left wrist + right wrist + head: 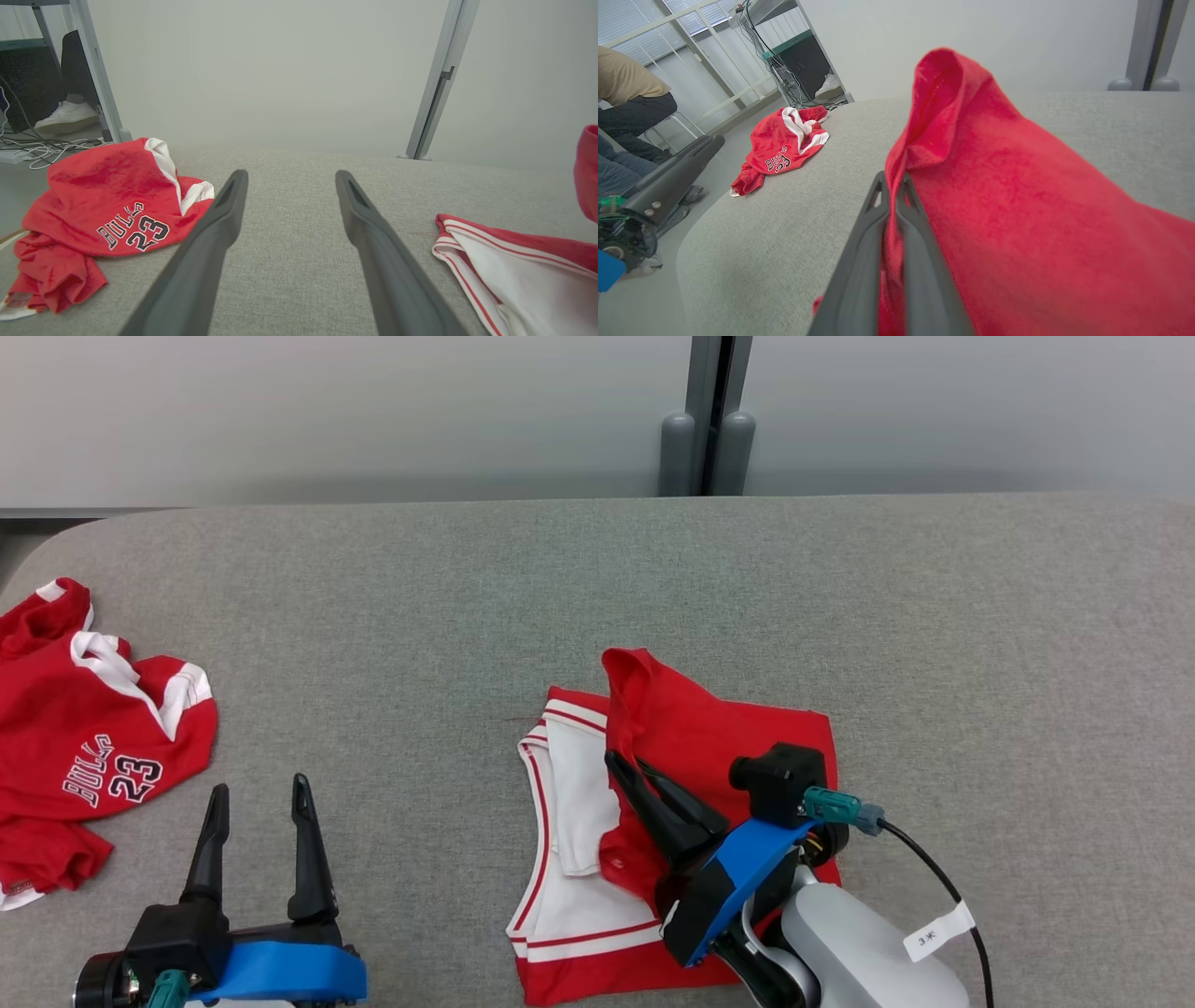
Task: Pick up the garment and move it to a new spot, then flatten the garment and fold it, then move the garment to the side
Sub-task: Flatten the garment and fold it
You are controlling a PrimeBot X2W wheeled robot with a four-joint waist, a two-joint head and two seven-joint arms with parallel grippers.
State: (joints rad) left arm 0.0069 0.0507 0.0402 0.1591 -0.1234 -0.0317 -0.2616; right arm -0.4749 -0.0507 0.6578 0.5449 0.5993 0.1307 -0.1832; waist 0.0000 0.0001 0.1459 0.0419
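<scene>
The red-and-white garment (719, 737) lies half folded on the grey table (560, 579), right of its middle, with a red flap lifted over the white part. The right gripper (624, 763) is pinched tight on that flap's edge. The left gripper (260, 786) hovers spread wide and empty, near a crumpled Bulls jersey (84, 737).

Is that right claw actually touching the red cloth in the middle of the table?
Touching. The right wrist view shows the right gripper closed, a fold of the red garment pinched between its two fingers.
</scene>
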